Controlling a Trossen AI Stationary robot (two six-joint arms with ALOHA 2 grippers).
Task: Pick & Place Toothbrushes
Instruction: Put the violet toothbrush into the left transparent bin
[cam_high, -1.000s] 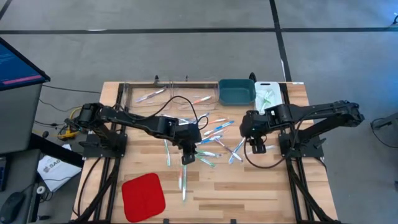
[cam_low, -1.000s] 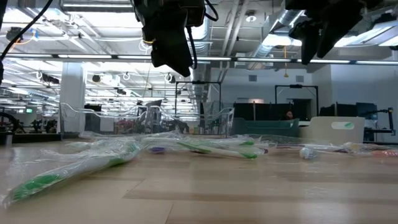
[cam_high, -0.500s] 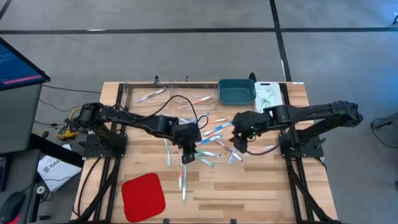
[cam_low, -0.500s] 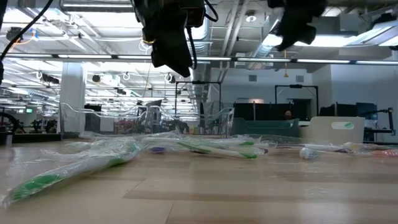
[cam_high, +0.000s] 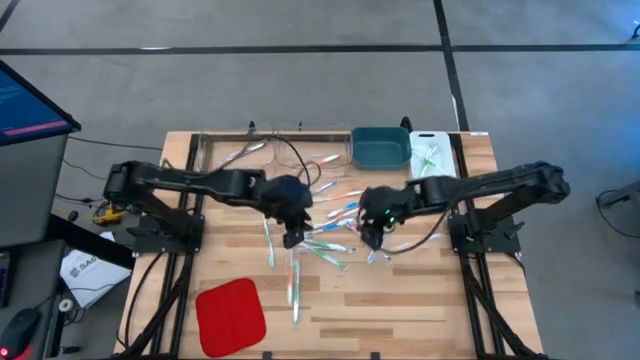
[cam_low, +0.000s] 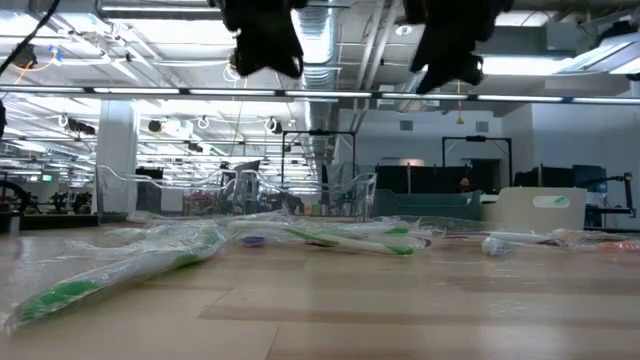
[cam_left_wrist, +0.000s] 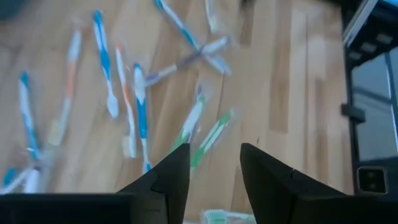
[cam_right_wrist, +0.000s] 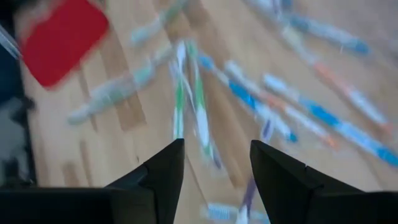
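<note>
Several thin toothbrushes (cam_high: 335, 222) with blue, green, orange and white accents lie flat and scattered on the wooden table's middle. They also show in the left wrist view (cam_left_wrist: 140, 112), the right wrist view (cam_right_wrist: 249, 99) and the low view (cam_low: 330, 238). Two more toothbrushes lie toward the near edge (cam_high: 294, 290). My left gripper (cam_high: 290, 236) hangs open above the pile's left side (cam_left_wrist: 214, 163), holding nothing. My right gripper (cam_high: 372, 232) hangs open above the pile's right side (cam_right_wrist: 215, 160), also holding nothing. Both grippers stand well above the table in the low view.
Along the far edge stand clear bins (cam_high: 250, 152) holding a few toothbrushes, a teal bin (cam_high: 380, 147) and a white bin (cam_high: 431, 152) with green ones. A flat red pad (cam_high: 230, 312) lies near the near left corner. Bare wood stretches along the near right.
My right gripper has swept toward the table's left, from beside the pile to over its right side. My left gripper has risen and drawn back a little toward the far left. The toothbrushes have stayed where they lay.
</note>
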